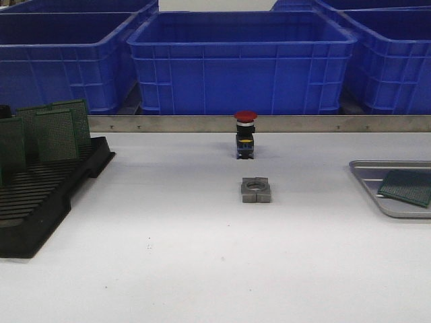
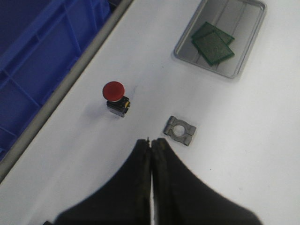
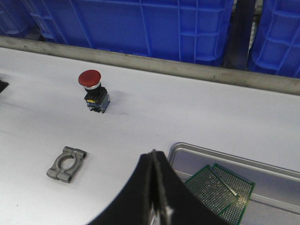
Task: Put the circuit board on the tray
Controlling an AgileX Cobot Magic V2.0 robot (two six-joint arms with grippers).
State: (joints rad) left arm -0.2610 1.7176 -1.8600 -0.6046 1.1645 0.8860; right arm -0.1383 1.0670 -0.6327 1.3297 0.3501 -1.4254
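The silver tray (image 1: 374, 199) sits at the table's right edge with two overlapping green circuit boards (image 1: 406, 186) lying flat in it. The left wrist view shows the same tray (image 2: 227, 16) and boards (image 2: 213, 44) far beyond my left gripper (image 2: 151, 140), which is shut and holds nothing. My right gripper (image 3: 153, 153) is also shut and empty, held high above the table, well away from the tray and boards (image 3: 215, 186). More green boards (image 1: 57, 131) stand upright in the black slotted rack (image 1: 40, 195) at the left. Neither gripper appears in the front view.
A red push button (image 1: 245, 134) stands mid-table, with a grey metal clamp block (image 1: 256, 190) lying in front of it. Big blue bins (image 1: 239, 60) line the back behind a metal rail (image 1: 303, 123).
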